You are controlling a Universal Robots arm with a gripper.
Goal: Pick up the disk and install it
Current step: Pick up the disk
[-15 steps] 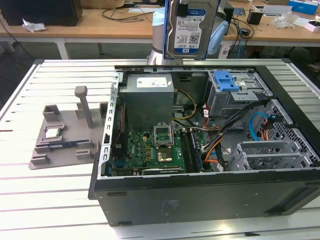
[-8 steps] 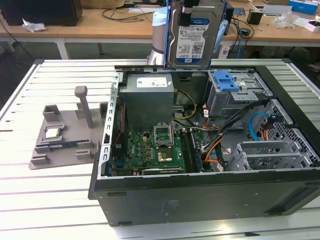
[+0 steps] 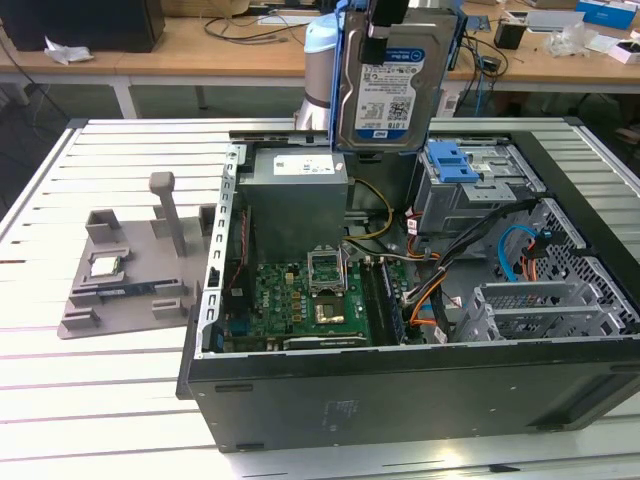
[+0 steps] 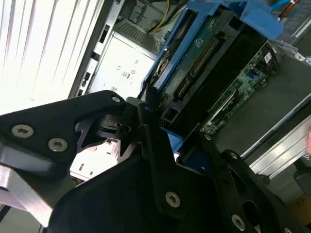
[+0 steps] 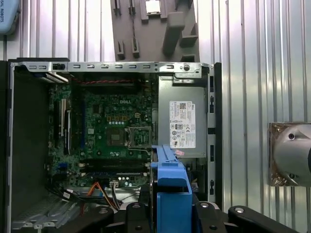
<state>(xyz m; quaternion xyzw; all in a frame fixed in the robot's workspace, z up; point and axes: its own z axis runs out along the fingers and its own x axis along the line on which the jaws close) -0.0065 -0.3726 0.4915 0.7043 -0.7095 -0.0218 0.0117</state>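
The disk (image 3: 392, 92), a silver drive with a blue-and-white label in a blue bracket, hangs upright above the back of the open computer case (image 3: 400, 385). My gripper (image 3: 386, 28) is shut on its upper edge. In the second wrist view the disk (image 4: 214, 58) shows its green circuit side and blue frame, with a black finger (image 4: 146, 124) pressed against its end. The first wrist view looks straight down on the bracket's blue edge (image 5: 170, 191) over the case, near the power supply (image 5: 182, 124).
Inside the case lie the motherboard (image 3: 300, 295), loose cables (image 3: 430, 300) and a metal drive cage with a blue latch piece (image 3: 452, 160). A grey fixture (image 3: 120, 285) holding a small square chip (image 3: 107, 265) sits at the exterior view's left. Desks stand behind.
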